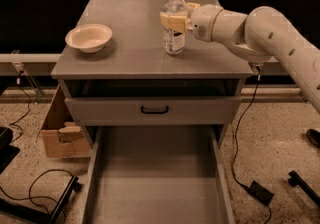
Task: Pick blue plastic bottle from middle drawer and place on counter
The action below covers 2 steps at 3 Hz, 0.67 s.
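1. Now we are gripping the bottle (174,39) upright in our gripper (176,19), its fingers clasped round the bottle's upper body.
2. We are holding it at the counter (131,23), near the middle; contact we cannot tell.
3. We are seeing a bowl (89,37) sitting well to its left and the drawer (156,188) hanging open below.

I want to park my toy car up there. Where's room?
Bare counter lies between the bowl and the bottle, and along the front edge. The right side is crowded: the gripper grips the bottle there. The open drawer is bare too.
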Available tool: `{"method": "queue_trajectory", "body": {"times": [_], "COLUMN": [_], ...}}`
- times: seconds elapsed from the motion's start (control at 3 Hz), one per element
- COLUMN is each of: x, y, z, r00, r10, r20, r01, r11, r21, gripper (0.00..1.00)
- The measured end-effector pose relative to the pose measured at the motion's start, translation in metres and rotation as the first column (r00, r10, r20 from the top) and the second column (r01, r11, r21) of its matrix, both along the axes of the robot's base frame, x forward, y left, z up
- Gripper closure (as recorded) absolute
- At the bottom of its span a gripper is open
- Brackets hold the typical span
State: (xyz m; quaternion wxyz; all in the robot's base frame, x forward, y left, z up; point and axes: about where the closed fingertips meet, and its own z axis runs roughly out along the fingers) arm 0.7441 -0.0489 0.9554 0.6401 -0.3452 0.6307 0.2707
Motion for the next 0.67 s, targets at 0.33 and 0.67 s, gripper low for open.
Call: {"method": "queue_trajectory", "body": {"times": [0.33,0.67], "x": [0.0001,0.0001], "y": [0.0249,0.0249], "z": [-0.0284,-0.0210], "r00": [0.9994,0.9994], "r10": [0.032,0.032], "r20": [-0.013,-0.013], "r01": [-0.032,-0.032], "r11": [0.998,0.998], "r21": [-0.051,-0.051], "gripper": [0.98,0.76]}}
